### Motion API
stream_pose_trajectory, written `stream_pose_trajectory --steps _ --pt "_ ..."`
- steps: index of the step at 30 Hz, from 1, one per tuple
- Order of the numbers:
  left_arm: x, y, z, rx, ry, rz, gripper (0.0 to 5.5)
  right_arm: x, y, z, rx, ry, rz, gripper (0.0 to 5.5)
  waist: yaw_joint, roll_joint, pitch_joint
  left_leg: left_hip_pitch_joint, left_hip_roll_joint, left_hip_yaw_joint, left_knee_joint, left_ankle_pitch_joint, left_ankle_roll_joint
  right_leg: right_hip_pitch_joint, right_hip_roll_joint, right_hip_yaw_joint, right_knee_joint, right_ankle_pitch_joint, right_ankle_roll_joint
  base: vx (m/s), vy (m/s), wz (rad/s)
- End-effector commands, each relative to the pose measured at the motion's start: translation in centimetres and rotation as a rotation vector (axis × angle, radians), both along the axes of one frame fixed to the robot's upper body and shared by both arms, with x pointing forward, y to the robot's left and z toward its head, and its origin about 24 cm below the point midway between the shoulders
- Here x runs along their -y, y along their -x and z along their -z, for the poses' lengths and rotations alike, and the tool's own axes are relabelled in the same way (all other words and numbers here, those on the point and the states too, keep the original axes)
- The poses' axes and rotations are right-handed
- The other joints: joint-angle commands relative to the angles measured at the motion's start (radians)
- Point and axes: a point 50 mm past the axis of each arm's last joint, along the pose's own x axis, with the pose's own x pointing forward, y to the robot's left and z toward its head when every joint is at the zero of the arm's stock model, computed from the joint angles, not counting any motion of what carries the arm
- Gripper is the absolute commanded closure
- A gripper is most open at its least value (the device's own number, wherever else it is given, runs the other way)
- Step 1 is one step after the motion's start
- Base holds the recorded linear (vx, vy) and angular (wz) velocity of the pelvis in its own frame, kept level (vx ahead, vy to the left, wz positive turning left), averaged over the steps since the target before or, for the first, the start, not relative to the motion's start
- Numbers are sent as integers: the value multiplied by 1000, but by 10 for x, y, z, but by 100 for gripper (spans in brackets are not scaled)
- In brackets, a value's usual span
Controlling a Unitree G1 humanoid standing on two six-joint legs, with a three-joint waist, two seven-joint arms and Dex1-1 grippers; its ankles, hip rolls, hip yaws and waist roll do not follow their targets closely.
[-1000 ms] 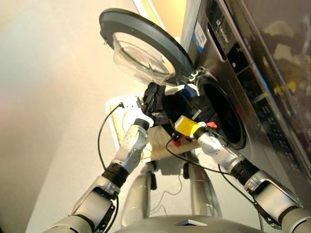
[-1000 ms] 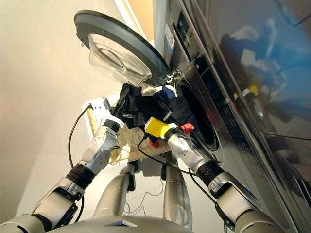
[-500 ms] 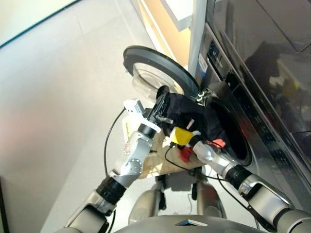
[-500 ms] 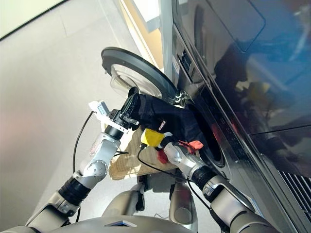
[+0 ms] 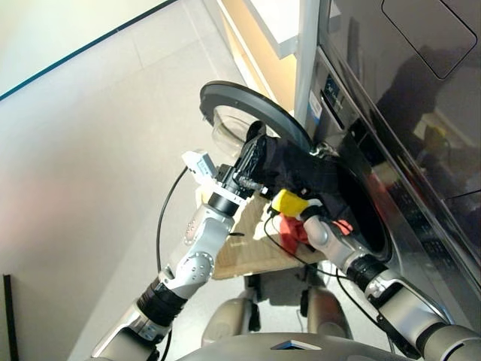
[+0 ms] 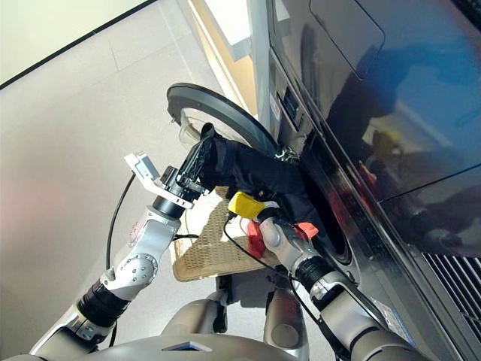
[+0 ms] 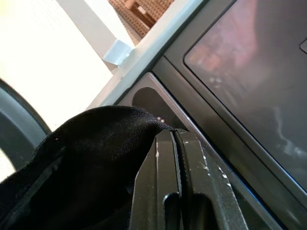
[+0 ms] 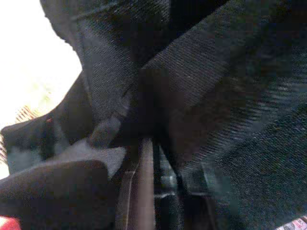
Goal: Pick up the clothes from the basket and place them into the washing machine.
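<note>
The clothes (image 5: 304, 171), a mostly black bundle, hang stretched between my two grippers at the mouth of the washing machine (image 5: 379, 226). Its round door (image 5: 225, 94) stands open to the left. My left gripper (image 7: 175, 139) is raised at the bundle's left end, fingers pressed together with black cloth (image 7: 91, 158) against them. My right gripper (image 8: 146, 158) is buried in dark fabric lower down by the porthole. A red piece (image 5: 291, 229) dangles under my right wrist. The cream wicker basket (image 6: 207, 252) lies below the arms, its visible base bare.
A dark glossy panel (image 5: 421, 53) rises above the machine's control strip. A black cable (image 5: 161, 226) loops from my left wrist. Pale tiled floor (image 5: 90, 150) spreads to the left, and a white ledge (image 5: 274, 30) juts out behind the door.
The left arm has swung out to the left, stretching its end of the bundle, which is still held at the porthole mouth. The camera has tilted as well.
</note>
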Motion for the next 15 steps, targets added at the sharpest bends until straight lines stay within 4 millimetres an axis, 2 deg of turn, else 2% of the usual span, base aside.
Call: stream_pose_trajectory --steps 1,6,9,10,11,15 --pt "-7 8 -22 106 69 -18 550 -29 -8 -25 90 -135 -50 550 8 -41 -52 -23 -18 14 -5 20 -18 48 -14 -14 35 -79 87 0 0 0" --pt "-12 6 -19 97 66 -58 550 -31 -2 -24 77 -165 -78 550 5 -46 -52 -26 -22 16 -5 20 -15 41 -15 -10 38 -76 89 0 0 0" --pt "-16 3 -17 94 56 -104 550 -35 5 -32 98 -190 -152 550 1 -51 -54 -25 -22 17 -4 19 -15 40 -16 -8 41 -77 89 0 0 0" --pt "-19 2 -16 93 45 -132 550 -33 9 -35 114 -191 -170 198 -1 -53 -54 -23 -23 18 -4 18 -15 39 -15 -7 42 -77 89 0 0 0" --pt "-21 1 -16 94 41 -148 550 -31 11 -36 116 -190 -176 0 -3 -54 -54 -23 -23 19 -4 17 -14 39 -15 -6 42 -77 89 0 0 0" --pt "-36 -3 -10 89 -9 -274 550 -21 25 -43 156 -189 -224 0 -16 -62 -53 -23 -25 23 -4 15 -13 36 -14 0 45 -76 91 0 0 0"
